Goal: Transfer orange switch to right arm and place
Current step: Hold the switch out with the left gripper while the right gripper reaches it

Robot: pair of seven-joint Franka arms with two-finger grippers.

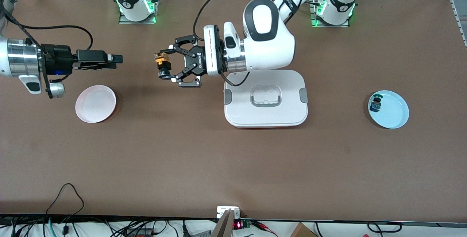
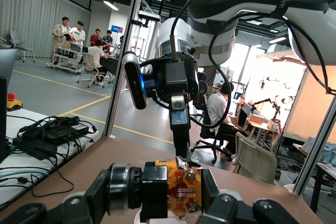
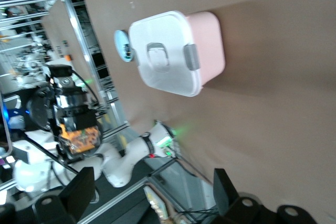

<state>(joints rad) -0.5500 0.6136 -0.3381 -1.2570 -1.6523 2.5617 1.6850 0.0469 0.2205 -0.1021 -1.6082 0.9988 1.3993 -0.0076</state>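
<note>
Brown board covers the whole table [image 1: 233, 164], and its part nearest the front camera carries nothing. Going farther in, there is a pink plate [image 1: 95, 103] toward the right arm's end, a white lidded box [image 1: 266, 98] with grey clips about the middle, and a light blue plate [image 1: 389, 109] toward the left arm's end, which holds a small blue-green switch [image 1: 375, 104] at about nine o'clock on its rim side. Above the table, between the pink plate and the box, the left gripper [image 1: 165, 65] is turned sideways and its linkage fingers are clamped on the orange switch [image 1: 162, 64]; the orange-yellow block end sits between the fingers and the black cylinder points toward the front camera. From the switch, the right gripper [image 1: 116, 59] is at nine o'clock in the front view, well apart, up in the air just past the pink plate. Its flat fingers are spread with nothing between them, as the right wrist view shows, and they point at the switch.
</note>
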